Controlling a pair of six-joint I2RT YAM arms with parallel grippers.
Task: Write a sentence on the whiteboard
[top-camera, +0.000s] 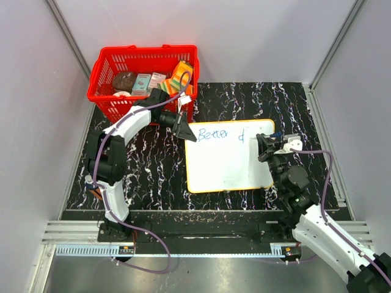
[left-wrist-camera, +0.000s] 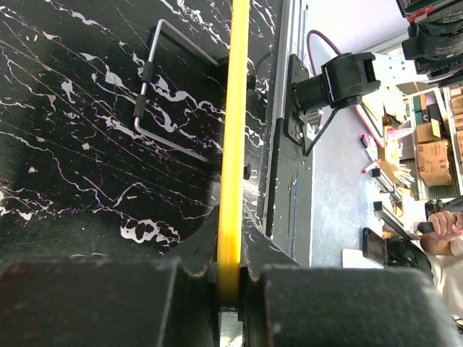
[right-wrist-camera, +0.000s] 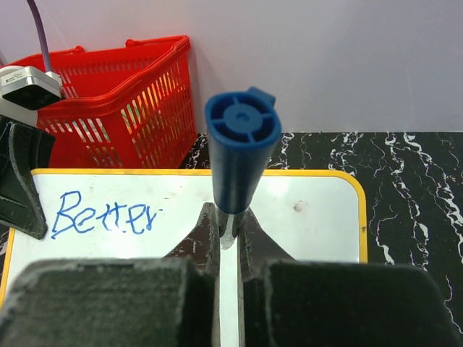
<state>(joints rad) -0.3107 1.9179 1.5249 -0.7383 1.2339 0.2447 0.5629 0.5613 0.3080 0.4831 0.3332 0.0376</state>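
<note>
The whiteboard [top-camera: 229,162] is held tilted over the black marbled table, with a yellow rim. Blue writing on its top line reads "Better d" [top-camera: 214,134]; "Better" [right-wrist-camera: 103,215] also shows in the right wrist view. My left gripper [top-camera: 185,130] is shut on the board's far left corner; the left wrist view shows the yellow rim [left-wrist-camera: 233,144] edge-on, pinched between the jaws of that gripper [left-wrist-camera: 228,278]. My right gripper [top-camera: 269,146] is shut on a blue marker [right-wrist-camera: 241,148] held upright over the board's [right-wrist-camera: 311,210] right part, just right of the "d". The marker's tip is hidden.
A red basket [top-camera: 143,79] with several packaged items stands at the far left, just behind the board's corner; it also shows in the right wrist view [right-wrist-camera: 123,94]. A bent metal wire [left-wrist-camera: 155,108] shows beside the rim. Grey walls enclose the table.
</note>
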